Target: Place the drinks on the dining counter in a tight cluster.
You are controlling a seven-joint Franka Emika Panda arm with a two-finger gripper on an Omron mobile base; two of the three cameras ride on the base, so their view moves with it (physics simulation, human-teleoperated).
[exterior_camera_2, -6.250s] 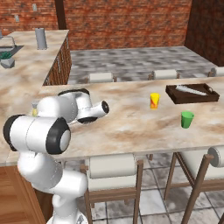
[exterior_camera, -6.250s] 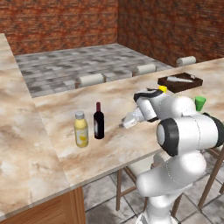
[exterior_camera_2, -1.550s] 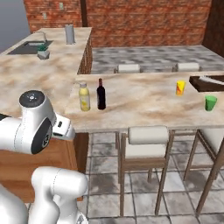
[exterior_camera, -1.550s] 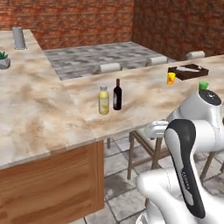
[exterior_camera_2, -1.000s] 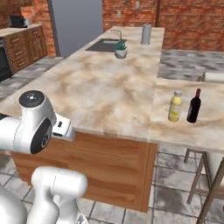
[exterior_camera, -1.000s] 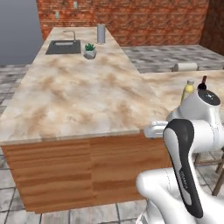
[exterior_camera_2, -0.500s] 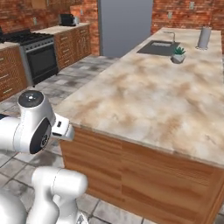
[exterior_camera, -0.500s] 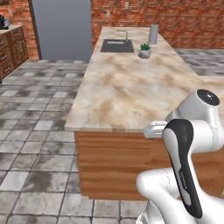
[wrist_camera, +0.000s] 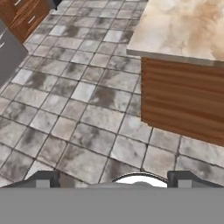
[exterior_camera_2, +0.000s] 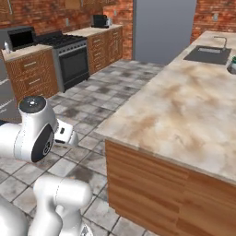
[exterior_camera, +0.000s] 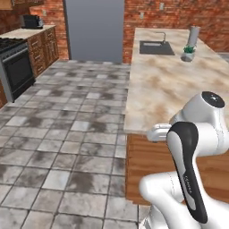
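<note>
I see a beige-brown marbled counter (exterior_camera: 165, 85) on a reddish wood base, a grey mottled tile floor (exterior_camera: 67, 134), red brick walls (exterior_camera: 179, 13), a grey fridge (exterior_camera: 94, 29) and a black stove (exterior_camera_2: 69, 57).

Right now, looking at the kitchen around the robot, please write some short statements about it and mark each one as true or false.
1. A sink is set into the marbled counter. True.
2. A small potted plant stands on that counter beyond the sink. True.
3. The gripper is shut on a bottle. False: its fingers stand wide apart over the tiled floor and hold nothing.
4. The black stove stands between wooden cabinets. True.
5. The floor is covered with red carpet. False: it is grey stone tile.
</note>
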